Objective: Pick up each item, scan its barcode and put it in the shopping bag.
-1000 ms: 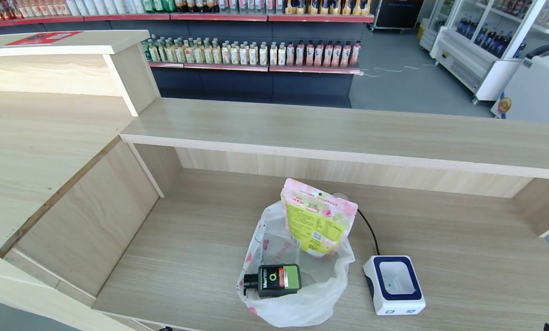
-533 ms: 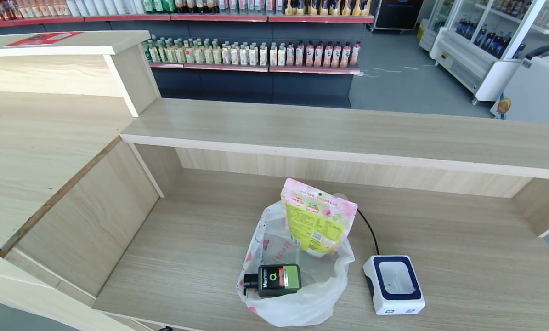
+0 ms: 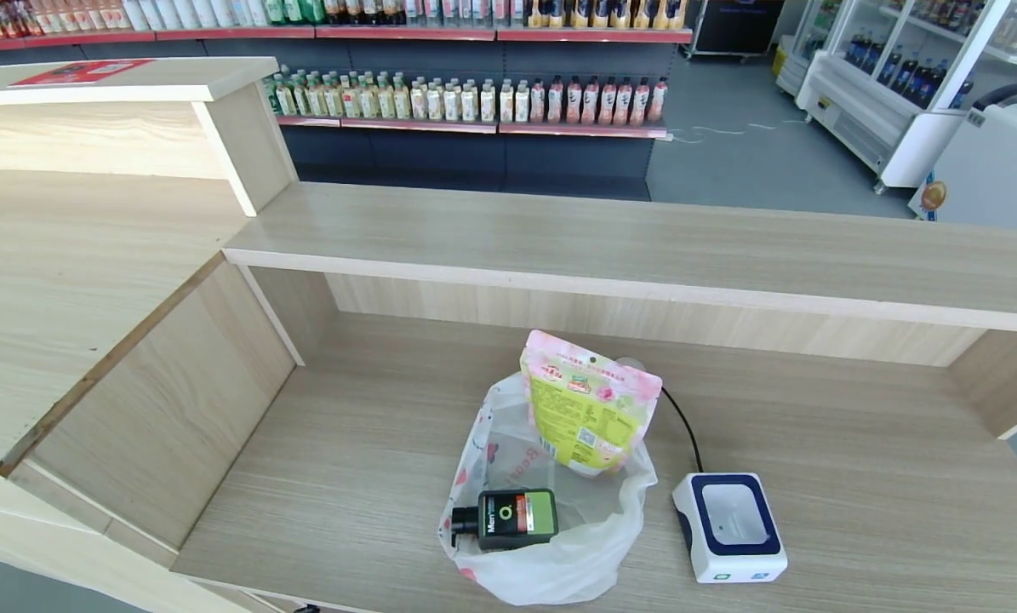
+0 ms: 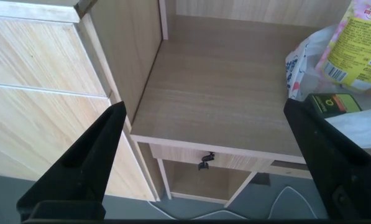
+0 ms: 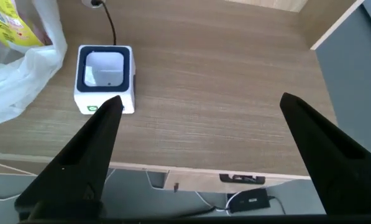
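The white plastic shopping bag lies open on the lower counter, and nothing in it has shifted in the last second. A pink-and-green pouch leans at its far rim, and a dark green-labelled bottle lies flat near the front. The scanner sits just to the bag's right. The left gripper and right gripper are spread wide above the counter's near edge, holding nothing.

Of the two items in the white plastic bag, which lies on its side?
The black bottle with green label; the pink and yellow-green pouch stands upright beyond it.
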Tool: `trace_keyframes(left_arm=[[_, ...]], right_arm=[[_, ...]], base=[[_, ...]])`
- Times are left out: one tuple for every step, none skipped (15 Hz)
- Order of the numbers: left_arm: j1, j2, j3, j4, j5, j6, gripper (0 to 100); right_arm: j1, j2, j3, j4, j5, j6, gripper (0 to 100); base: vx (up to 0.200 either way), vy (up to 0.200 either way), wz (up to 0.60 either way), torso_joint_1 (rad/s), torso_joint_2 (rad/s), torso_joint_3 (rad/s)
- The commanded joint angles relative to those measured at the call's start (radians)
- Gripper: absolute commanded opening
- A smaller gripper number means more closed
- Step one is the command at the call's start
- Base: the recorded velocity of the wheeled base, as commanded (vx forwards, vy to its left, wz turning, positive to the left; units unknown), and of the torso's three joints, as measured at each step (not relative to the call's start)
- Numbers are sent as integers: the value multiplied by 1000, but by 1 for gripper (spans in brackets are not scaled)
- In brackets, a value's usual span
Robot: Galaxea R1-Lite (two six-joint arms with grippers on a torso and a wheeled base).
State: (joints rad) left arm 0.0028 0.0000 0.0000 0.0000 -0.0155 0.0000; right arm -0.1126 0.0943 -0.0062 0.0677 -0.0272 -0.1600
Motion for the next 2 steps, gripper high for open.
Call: trace_keyframes(left_arm=[[0,0,0,0,0,0,100],[0,0,0,0,0,0,100]], right_arm=[[2,4,0,3,0,-3,100],[2,4,0,3,0,-4,100]], base=[[0,0,0,0,0,0],[0,0,0,0,0,0]])
